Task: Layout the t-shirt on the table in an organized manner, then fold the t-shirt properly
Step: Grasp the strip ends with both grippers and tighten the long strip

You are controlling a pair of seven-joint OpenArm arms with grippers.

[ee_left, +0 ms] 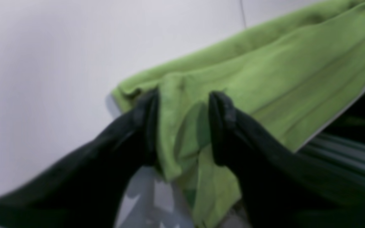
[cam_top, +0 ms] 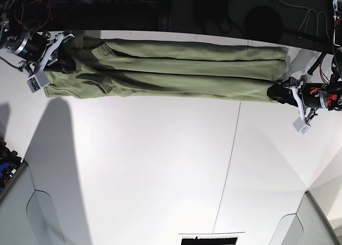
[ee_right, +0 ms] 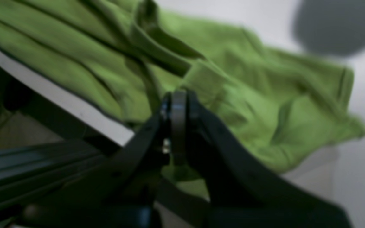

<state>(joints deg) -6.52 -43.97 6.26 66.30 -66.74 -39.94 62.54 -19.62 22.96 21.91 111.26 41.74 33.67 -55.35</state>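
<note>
The olive-green t-shirt (cam_top: 176, 68) lies pulled into a long, narrow, creased band along the far edge of the white table (cam_top: 160, 165). In the base view my right gripper (cam_top: 61, 55) is at the band's left end. In the right wrist view that gripper (ee_right: 178, 95) is shut, and folds of the t-shirt (ee_right: 265, 104) run into its tips. My left gripper (cam_top: 280, 90) is at the band's right end. In the left wrist view its fingers (ee_left: 182, 98) stand apart, with a loose fold of the t-shirt (ee_left: 280, 72) between them.
A thin dark seam (cam_top: 230, 159) crosses the table from front to back. Cables and dark equipment (cam_top: 160, 9) run behind the far edge. Grey panels sit at the front corners (cam_top: 48, 218). A black object (cam_top: 208, 238) is at the front middle.
</note>
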